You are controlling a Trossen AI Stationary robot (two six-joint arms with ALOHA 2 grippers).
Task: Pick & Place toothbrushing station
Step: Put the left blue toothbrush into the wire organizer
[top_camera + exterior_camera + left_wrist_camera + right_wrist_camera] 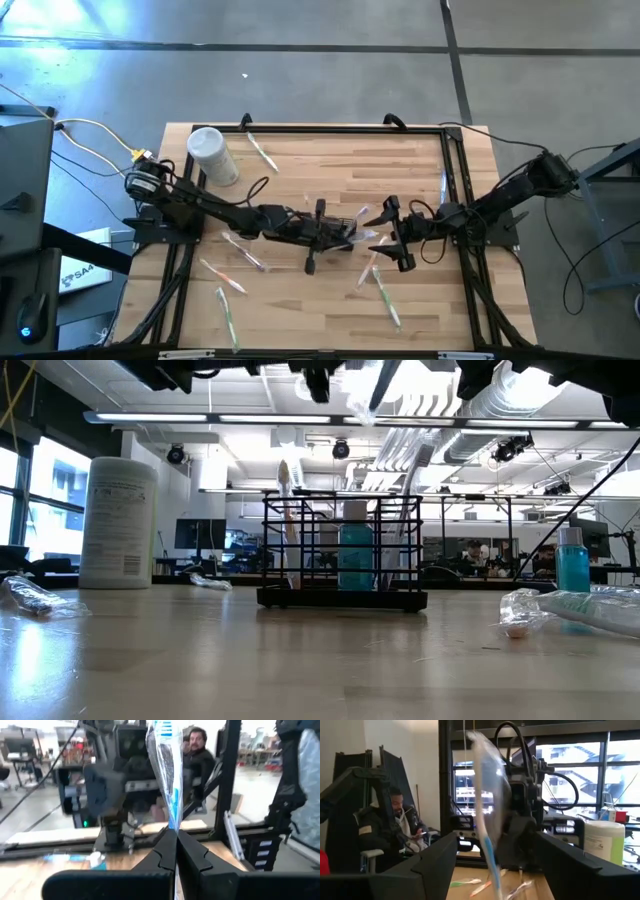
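The toothbrushing station (340,555), a black wire holder with brushes and a blue bottle in it, stands on the table's middle. In the high view my left arm hides it. My left gripper (348,233) is above it, shut on a plastic-wrapped blue-and-white toothbrush (167,765), which also shows in the high view (363,228). My right gripper (378,238) faces it from the right, open. Its two fingers (437,857) stand on either side of the same brush (487,815) without touching it. My left gripper pinches the wrapped toothbrush near one end of its handle (173,822) between its two fingers. The fingers come level from the table's left and lie across the brush. The brush is lifted clear of the table and the holder, standing out past the fingers.
A white cylindrical container (212,155) stands at the far left. Several wrapped toothbrushes lie loose on the table, one at near left (232,283), one at near right (385,295), one at the far side (262,152). A person (197,750) sits beyond the table.
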